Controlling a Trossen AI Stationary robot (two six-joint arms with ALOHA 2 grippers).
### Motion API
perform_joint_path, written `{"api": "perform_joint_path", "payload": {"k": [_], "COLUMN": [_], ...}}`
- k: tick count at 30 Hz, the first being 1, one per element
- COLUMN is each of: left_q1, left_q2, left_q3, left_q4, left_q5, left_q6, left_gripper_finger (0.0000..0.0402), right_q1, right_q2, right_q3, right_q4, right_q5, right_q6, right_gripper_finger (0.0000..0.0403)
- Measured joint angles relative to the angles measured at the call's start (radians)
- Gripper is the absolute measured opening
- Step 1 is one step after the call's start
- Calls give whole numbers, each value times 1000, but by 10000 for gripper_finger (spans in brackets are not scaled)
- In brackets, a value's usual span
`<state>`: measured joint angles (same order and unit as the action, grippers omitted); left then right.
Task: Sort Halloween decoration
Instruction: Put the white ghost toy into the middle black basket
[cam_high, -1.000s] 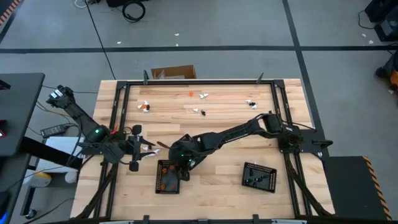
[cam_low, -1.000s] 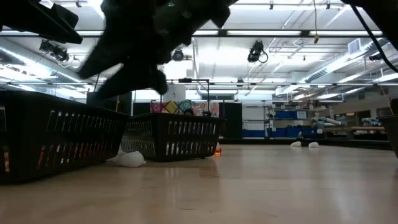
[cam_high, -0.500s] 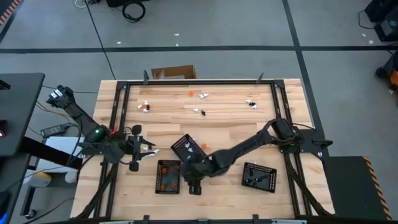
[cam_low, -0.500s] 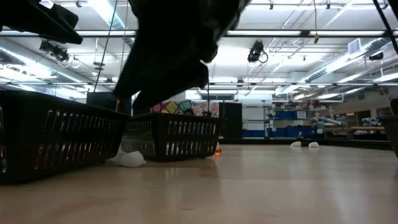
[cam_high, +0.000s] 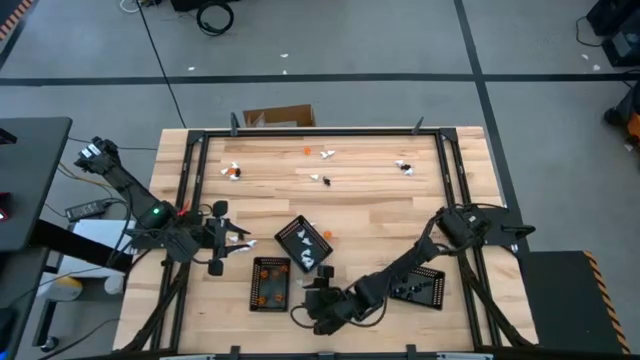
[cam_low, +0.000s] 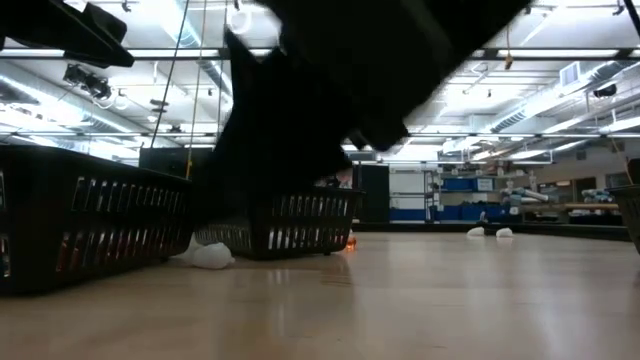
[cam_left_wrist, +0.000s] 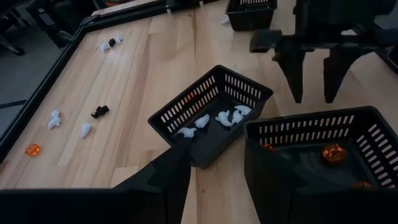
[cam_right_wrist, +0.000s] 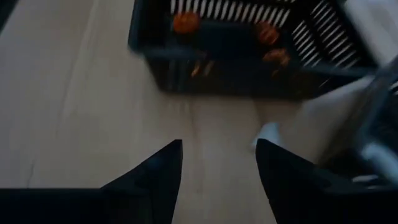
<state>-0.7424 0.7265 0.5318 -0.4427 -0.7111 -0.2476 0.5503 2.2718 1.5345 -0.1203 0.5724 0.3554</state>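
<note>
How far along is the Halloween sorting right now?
Partly done. Orange pieces sit in one tray, white pieces in the middle tray, dark ones in the right tray. Nothing is in hand: the right tool hangs open and empty near the front edge. Loose pieces remain along the far side.

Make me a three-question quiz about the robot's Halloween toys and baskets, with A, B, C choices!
1. Where is the right gripper?
A. near the table's front edge, by the orange-filled tray
B. at the far edge
C. off the table

2. What colour are the pieces in the tilted middle tray?
A. orange
B. white
C. black

3. How are the right gripper's fingers?
A. clamped on a tray
B. holding a pumpkin
C. apart, holding nothing

Answers: 1 A, the high view shows it there. 2 B, white pieces lie inside. 3 C, bare table shows between them.
</note>
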Motion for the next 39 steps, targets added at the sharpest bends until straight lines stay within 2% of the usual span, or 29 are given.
{"api": "perform_joint_path", "payload": {"k": [4, 9, 15, 21, 26, 33, 39], "left_q1": [0, -1, -1, -1, -1, -1, -1], "left_q2": [0, 0, 0, 0, 0, 0, 0], "left_q3": [0, 0, 0, 0, 0, 0, 0], "left_q4": [5, 6, 2, -2, -4, -10, -14], "left_q5": [0, 0, 0, 0, 0, 1, 1], "left_q6": [6, 5, 6, 7, 7, 7, 7], "left_gripper_finger": [155, 155, 155, 155, 155, 155, 155], "right_q1": [-26, -37, -47, -77, -109, -123, -133], "right_q2": [34, 32, 27, 34, 55, 62, 62], "right_q3": [1, 0, -1, -5, -42, -41, -40], "right_q4": [8, 16, 30, 65, 178, 206, 197], "right_q5": [-51, 35, 39, -6, -23, -43, -83], "right_q6": [41, -40, -60, -36, -72, -149, -140], "right_gripper_finger": [209, 209, 209, 209, 206, 182, 137]}}
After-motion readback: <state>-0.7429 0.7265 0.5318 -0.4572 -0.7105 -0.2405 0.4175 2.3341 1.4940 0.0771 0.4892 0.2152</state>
